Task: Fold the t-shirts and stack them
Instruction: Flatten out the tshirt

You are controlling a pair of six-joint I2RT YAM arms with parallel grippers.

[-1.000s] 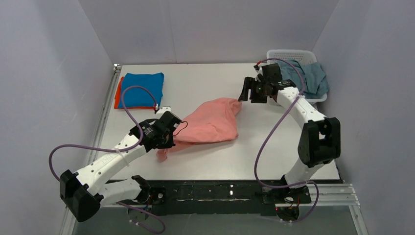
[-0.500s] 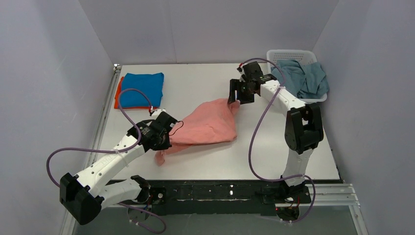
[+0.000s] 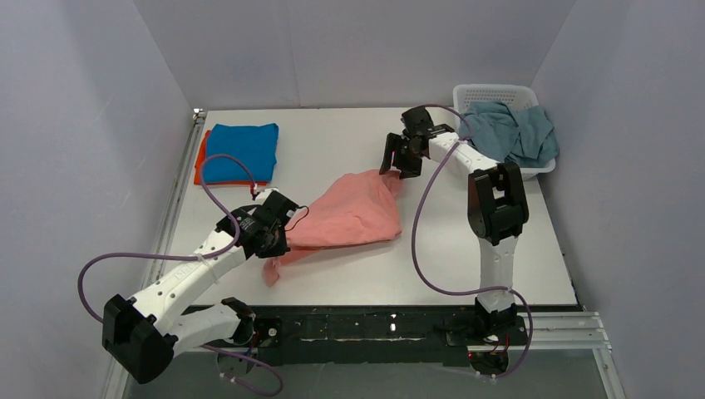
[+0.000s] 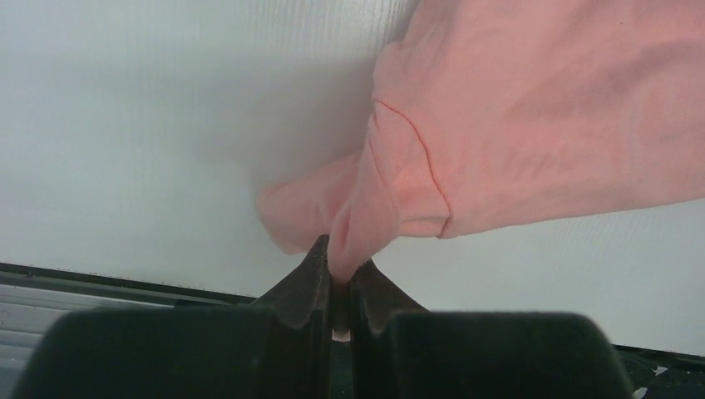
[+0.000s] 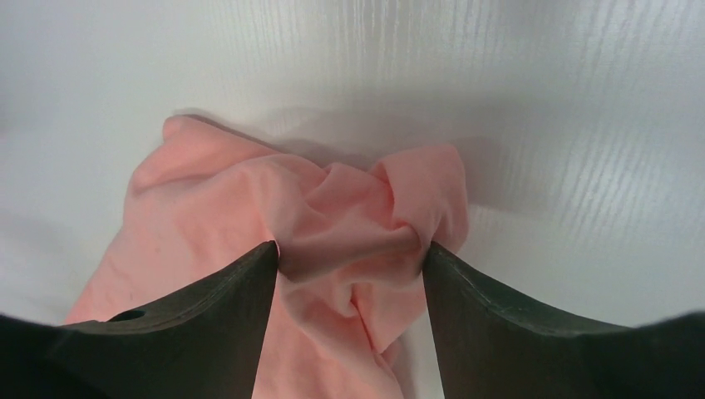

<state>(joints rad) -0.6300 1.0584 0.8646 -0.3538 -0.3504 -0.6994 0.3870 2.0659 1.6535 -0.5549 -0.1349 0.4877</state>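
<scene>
One second on, right tool [image 5: 349, 251] straddles the pink tee [image 3: 353, 212].

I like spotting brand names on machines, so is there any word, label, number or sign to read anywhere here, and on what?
None can be read.
The salmon-pink t-shirt, the blue t-shirt and the white basket are plain, with no print or tag showing.
The left arm shows faint lettering, too small to read; the right arm shows no readable marking.

High rear overview; two downward wrist close-ups; salmon-pink t-shirt [image 3: 353, 212] common to all.
</scene>
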